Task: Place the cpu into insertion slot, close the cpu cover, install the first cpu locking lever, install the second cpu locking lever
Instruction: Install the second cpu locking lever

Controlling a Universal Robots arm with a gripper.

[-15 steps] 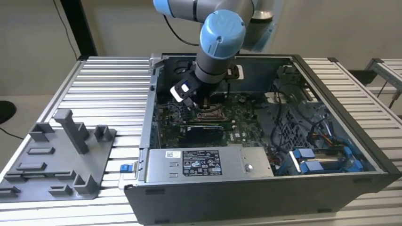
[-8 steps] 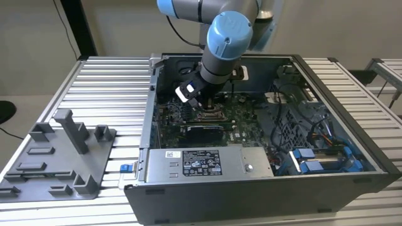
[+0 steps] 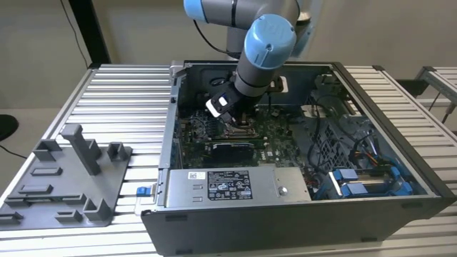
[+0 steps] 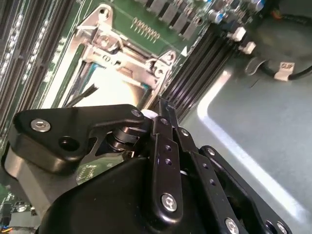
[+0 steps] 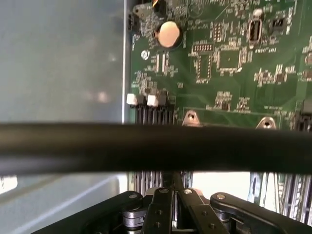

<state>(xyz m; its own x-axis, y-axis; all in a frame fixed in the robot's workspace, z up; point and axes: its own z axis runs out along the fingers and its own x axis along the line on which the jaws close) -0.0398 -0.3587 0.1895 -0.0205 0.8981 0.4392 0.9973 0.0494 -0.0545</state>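
My gripper (image 3: 236,122) is down inside the open computer case, right over the insertion slot (image 4: 100,36), a silver-rimmed socket on the green board. In the second wrist view the black fingers (image 4: 163,109) come together in a narrow tip at the socket's edge, with nothing visible between them. The cpu cover (image 4: 127,62), a thin silver frame, seems to lie down over the socket. The cpu (image 4: 114,84) shows through its cut-out as a bright silvery patch. A thin dark lever (image 4: 82,96) slants across the socket beside the gripper. In the first wrist view the closed fingertips (image 5: 173,179) point at the socket's silver tabs (image 5: 191,117).
A grey power supply box (image 3: 236,184) with a white label sits at the case's near side. Blue drive brackets (image 3: 357,182) and cables fill the exterior view's right. A grey fixture tray (image 3: 61,182) lies on the ribbed table outside the case. A black bar (image 5: 156,146) crosses the first wrist view.
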